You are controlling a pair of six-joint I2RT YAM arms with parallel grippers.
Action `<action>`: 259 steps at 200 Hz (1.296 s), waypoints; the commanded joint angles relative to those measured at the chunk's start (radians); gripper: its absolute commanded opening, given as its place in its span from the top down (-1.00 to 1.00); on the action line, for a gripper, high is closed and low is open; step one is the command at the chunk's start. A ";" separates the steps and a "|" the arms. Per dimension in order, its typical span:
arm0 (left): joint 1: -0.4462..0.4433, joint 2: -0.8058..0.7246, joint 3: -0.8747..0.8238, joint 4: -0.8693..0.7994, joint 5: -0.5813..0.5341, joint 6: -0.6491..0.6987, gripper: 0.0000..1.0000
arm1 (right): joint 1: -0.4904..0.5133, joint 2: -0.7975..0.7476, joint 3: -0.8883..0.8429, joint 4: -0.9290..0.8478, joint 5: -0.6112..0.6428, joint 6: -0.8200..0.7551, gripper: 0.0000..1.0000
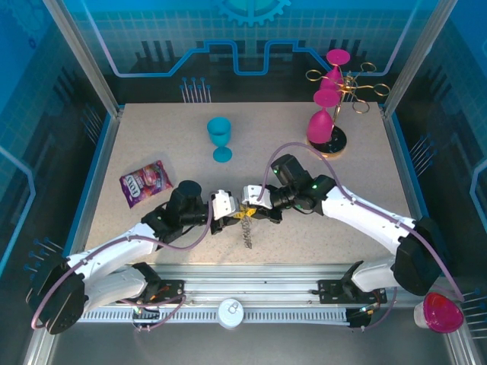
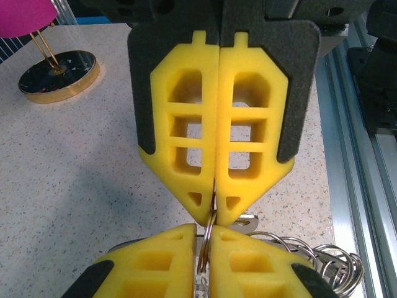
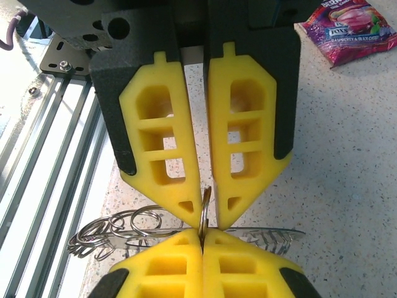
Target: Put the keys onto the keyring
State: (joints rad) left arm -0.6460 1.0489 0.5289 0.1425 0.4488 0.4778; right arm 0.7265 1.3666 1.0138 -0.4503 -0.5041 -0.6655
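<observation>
My two grippers meet tip to tip near the table's front edge, the left gripper [image 1: 234,217] facing the right gripper [image 1: 249,211]. Between them stands a thin metal split ring, the keyring [image 2: 209,234] [image 3: 204,203]. The right gripper [image 3: 201,231] [image 2: 214,222] is shut on it. The left gripper [image 2: 203,225] [image 3: 208,225] stands slightly open, its yellow fingers on either side of the ring with a narrow gap. A chain of small linked rings [image 3: 118,230] [image 2: 329,261] [image 1: 247,234] hangs from it. A flat metal piece [image 3: 273,236] with slanted cut-outs, which looks like one of the keys, lies behind.
A purple candy bag [image 1: 144,182] [image 3: 350,28] lies at the left. A blue goblet [image 1: 220,138] stands mid-table. A gold rack [image 1: 346,87], its round base [image 2: 59,74] on the table, carries pink goblets at the back right. The aluminium rail [image 2: 360,155] [image 3: 49,155] runs just beside the grippers.
</observation>
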 commanded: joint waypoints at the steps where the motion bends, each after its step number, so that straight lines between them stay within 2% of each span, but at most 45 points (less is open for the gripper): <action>1: -0.004 0.012 0.033 0.003 -0.007 0.019 0.78 | 0.029 0.004 0.043 0.025 -0.069 0.021 1.00; 32: -0.003 0.002 0.027 0.016 -0.003 0.015 1.00 | 0.016 -0.025 0.016 0.083 -0.073 0.077 1.00; 43: -0.003 -0.009 0.018 0.031 -0.001 0.010 1.00 | -0.001 -0.059 -0.028 0.154 -0.070 0.120 1.00; 57: -0.004 -0.028 0.000 0.062 0.007 0.005 1.00 | -0.024 -0.111 -0.109 0.278 -0.051 0.185 0.60; 85: -0.004 -0.058 -0.034 0.140 0.048 -0.018 1.00 | -0.044 -0.188 -0.256 0.447 -0.080 0.233 0.39; 146: -0.004 -0.067 -0.047 0.167 0.089 -0.039 1.00 | -0.050 -0.177 -0.281 0.491 -0.104 0.273 0.35; 181: -0.004 -0.076 -0.053 0.181 0.097 -0.048 1.00 | -0.051 -0.167 -0.279 0.491 -0.117 0.277 0.48; 217: -0.004 -0.081 -0.054 0.184 0.099 -0.052 1.00 | -0.061 -0.176 -0.296 0.482 -0.135 0.271 0.51; 259: -0.004 -0.079 -0.054 0.185 0.100 -0.050 1.00 | -0.084 -0.211 -0.361 0.595 -0.163 0.326 0.46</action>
State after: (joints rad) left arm -0.6460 0.9916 0.4850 0.2710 0.5056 0.4431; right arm 0.6563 1.1828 0.6861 0.0605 -0.6220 -0.3847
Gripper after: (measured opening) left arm 0.049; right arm 0.265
